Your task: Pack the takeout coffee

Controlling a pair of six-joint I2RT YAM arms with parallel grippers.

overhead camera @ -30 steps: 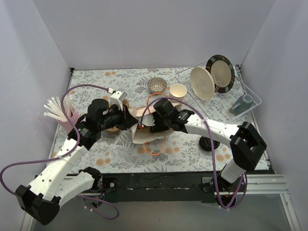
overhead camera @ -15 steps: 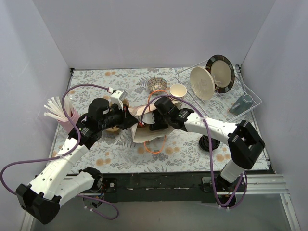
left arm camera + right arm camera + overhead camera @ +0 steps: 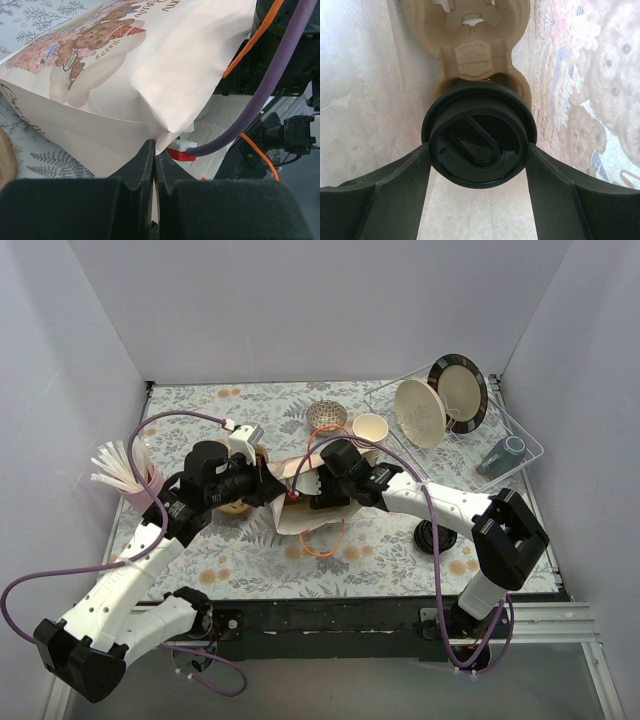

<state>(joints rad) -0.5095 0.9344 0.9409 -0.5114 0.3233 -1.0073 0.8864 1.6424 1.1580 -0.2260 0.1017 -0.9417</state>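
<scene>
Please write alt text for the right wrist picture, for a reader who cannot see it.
The right tool holds the takeout coffee by its round black lid, one finger on each side, inside the paper bag. Beyond the cup sits a brown pulp cup carrier, and a bear print shows through the bag wall on the right.

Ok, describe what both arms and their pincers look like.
Both the left arm and the right arm have smooth white links joined by bulky black joints. A thick purple cable loops loosely along each, and the paper bag's thin orange handles are by the right one. The left pincer and right pincer have matte black, tapering fingers.
</scene>
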